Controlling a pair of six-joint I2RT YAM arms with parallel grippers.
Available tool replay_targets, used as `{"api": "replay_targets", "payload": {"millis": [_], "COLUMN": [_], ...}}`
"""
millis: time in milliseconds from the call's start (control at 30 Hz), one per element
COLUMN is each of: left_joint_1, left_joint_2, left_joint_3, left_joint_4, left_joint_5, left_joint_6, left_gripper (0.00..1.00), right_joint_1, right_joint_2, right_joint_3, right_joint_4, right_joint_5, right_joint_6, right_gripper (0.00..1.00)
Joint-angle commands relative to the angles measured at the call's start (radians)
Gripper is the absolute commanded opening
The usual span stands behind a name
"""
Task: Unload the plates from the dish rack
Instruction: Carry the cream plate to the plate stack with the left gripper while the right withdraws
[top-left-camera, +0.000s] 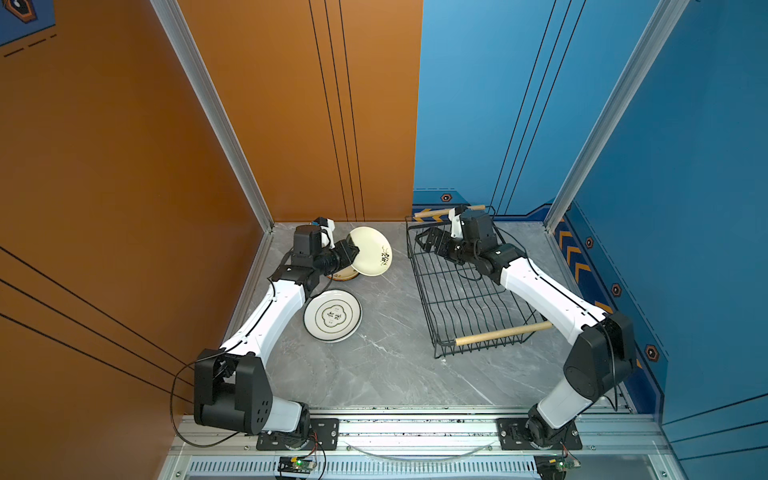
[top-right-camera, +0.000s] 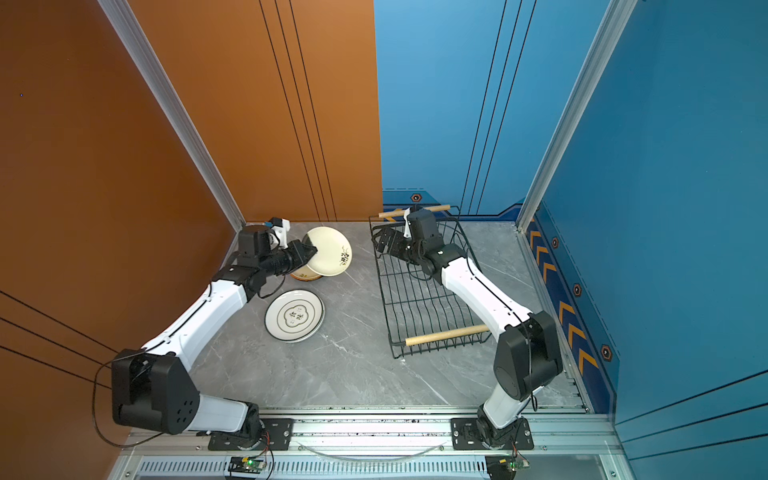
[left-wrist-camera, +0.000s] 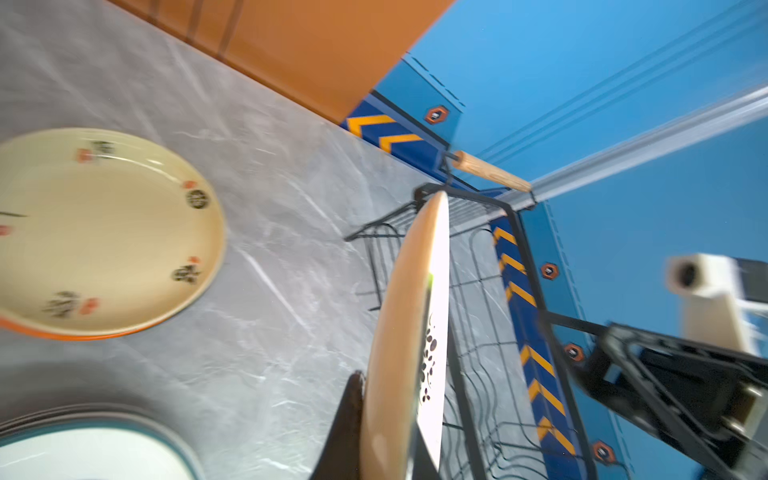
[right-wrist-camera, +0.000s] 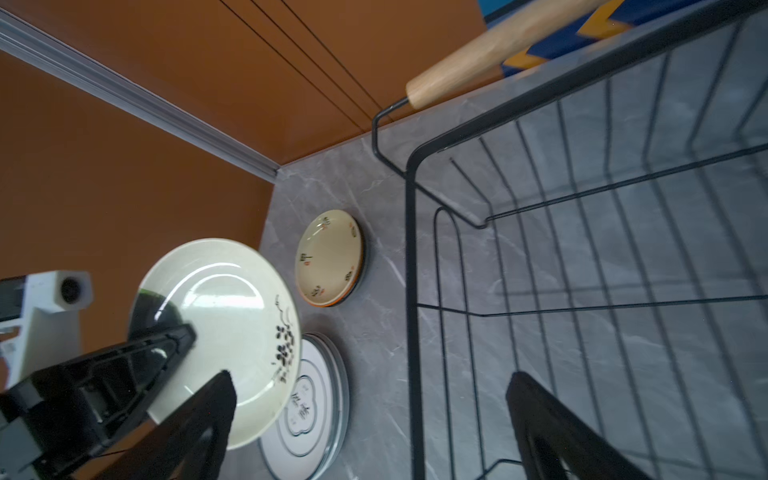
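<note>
My left gripper is shut on the rim of a cream plate with a black floral motif. It holds the plate tilted above a stack of small plates. In the left wrist view the held plate shows edge-on between the jaws. The black wire dish rack stands on the right, and no plates show in it. My right gripper hangs open over the rack's far left corner, with nothing between its fingers.
A large white plate with a dark rim tops a stack near the left arm. The small stack's top plate is cream over an orange one. Wooden handles cap the rack's ends. Walls close in at the back and both sides.
</note>
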Motion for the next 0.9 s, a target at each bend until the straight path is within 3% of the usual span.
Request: {"api": "replay_targets", "payload": {"millis": [0, 133, 333, 467, 867], "left_joint_1": [0.058, 0.123, 0.165, 0.167, 0.173], "left_joint_2": [-0.017, 0.021, 0.132, 0.216, 0.465], "left_joint_3": [0.054, 0.094, 0.179, 0.24, 0.428], "left_joint_4": [-0.159, -0.201, -0.226, -0.24, -0.303], "left_joint_5": [-0.118, -0.194, -0.242, -0.278, -0.305], "left_joint_6": [0.051, 0.064, 0.073, 0.073, 0.095], "left_gripper": [0.0, 0.0, 0.0, 0.0, 0.0], "right_joint_1": [0.026, 0.033, 0.033, 0.023, -0.008], "right_joint_2": [-0.044, -0.067, -0.104, -0.114, -0.105], "right_joint_3": [0.059, 0.082, 0.04, 0.014, -0.062], "right_joint_4": [-0.325, -0.414, -0.455, -0.455, -0.436], "right_joint_5": [0.335, 0.526, 0.692, 0.695, 0.523], "right_joint_6": [-0.243, -0.331, -0.417, -0.428, -0.441], "right_gripper": [1.0, 1.0, 1.0, 1.0, 1.0]}}
